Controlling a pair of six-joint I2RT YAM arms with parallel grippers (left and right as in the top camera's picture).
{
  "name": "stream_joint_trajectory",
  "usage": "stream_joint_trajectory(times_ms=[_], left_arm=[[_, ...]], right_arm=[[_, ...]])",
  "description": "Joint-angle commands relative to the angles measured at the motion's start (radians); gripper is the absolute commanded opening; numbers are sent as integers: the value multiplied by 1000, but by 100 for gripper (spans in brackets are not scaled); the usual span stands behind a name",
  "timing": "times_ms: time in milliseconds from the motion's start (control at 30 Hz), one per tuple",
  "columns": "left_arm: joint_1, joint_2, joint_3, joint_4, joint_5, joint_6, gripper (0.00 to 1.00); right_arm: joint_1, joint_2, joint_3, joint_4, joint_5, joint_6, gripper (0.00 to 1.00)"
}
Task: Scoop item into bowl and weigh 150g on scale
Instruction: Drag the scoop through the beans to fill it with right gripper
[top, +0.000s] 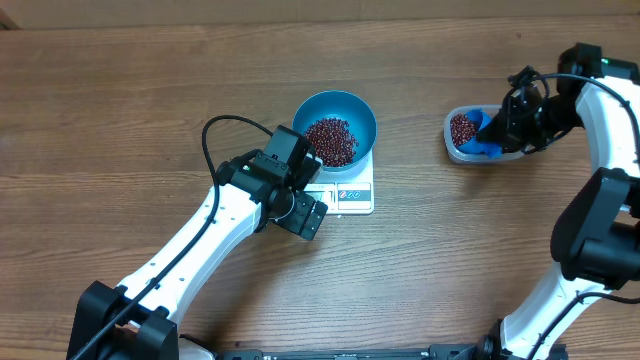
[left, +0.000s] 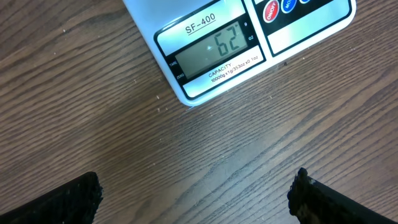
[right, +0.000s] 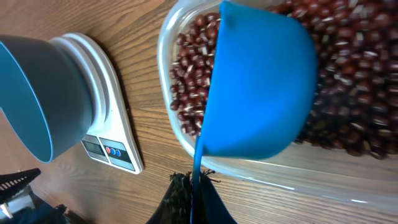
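Note:
The bright blue bowl (top: 352, 106) stands on the white scale (top: 352, 196), with a heap of dark red beans (top: 332, 140) inside. The scale's display (left: 211, 53) faces my left wrist camera and reads 62. My left gripper (left: 196, 198) hangs open over bare wood just in front of the scale, with nothing between its fingers. My right gripper (right: 196, 186) is shut on the thin handle of a small blue scoop (right: 261, 87). The scoop's cup sits in a clear tub (right: 180, 134) of beans (right: 189, 74), its underside toward the camera. The bowl (right: 37, 93) and scale (right: 112, 146) lie to its left.
The clear tub (top: 452, 150) sits at the right of the wooden table, a hand's width from the scale. My left arm (top: 200, 240) runs in from the lower left, with a black cable looped above it. The right arm (top: 600, 180) fills the right edge.

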Motion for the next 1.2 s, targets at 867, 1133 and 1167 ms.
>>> stream_joint_trajectory(times_ms=[867,1133,1167], left_arm=[[4,-18,3,-2,-11,19,100],[4,-18,3,-2,-11,19,99],[4,-18,3,-2,-11,19,100]], right_arm=[[-51,-3,183,-135,77,-66,4],[-48,-2,182,-108,247,-154,33],[-45,-2,182,-106,248,-170,34]])
